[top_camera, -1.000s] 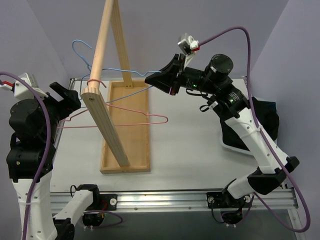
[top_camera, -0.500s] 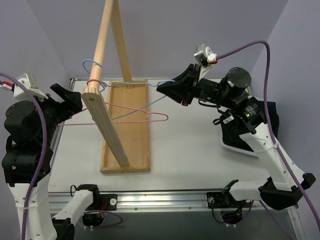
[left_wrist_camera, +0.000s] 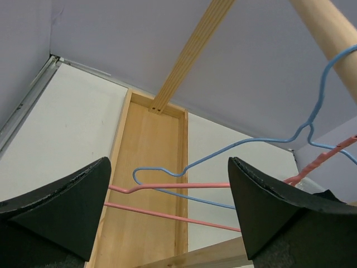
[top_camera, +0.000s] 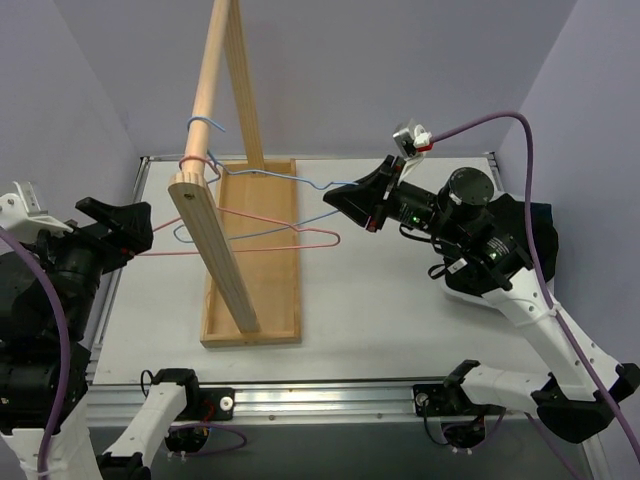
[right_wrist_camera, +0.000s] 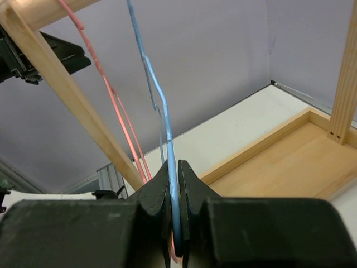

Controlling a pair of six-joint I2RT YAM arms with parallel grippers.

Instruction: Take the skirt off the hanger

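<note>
A blue wire hanger hangs bare, its hook over the wooden rail; it also shows in the left wrist view. My right gripper is shut on its right end; the right wrist view shows the blue wire pinched between the jaws. A pink hanger hangs bare beside it. The dark skirt lies heaped at the table's right edge, partly hidden behind my right arm. My left gripper is open and empty, left of the rack; the hangers' left ends show between its fingers.
The wooden rack has a slanting front board and a shallow tray base in the middle left of the table. Purple cables loop over both arms. Walls close in on the left, back and right.
My right gripper has come down and back to the right with the blue hanger. The hanger's hook has moved right onto the rail. My left arm has moved a little toward the front.
</note>
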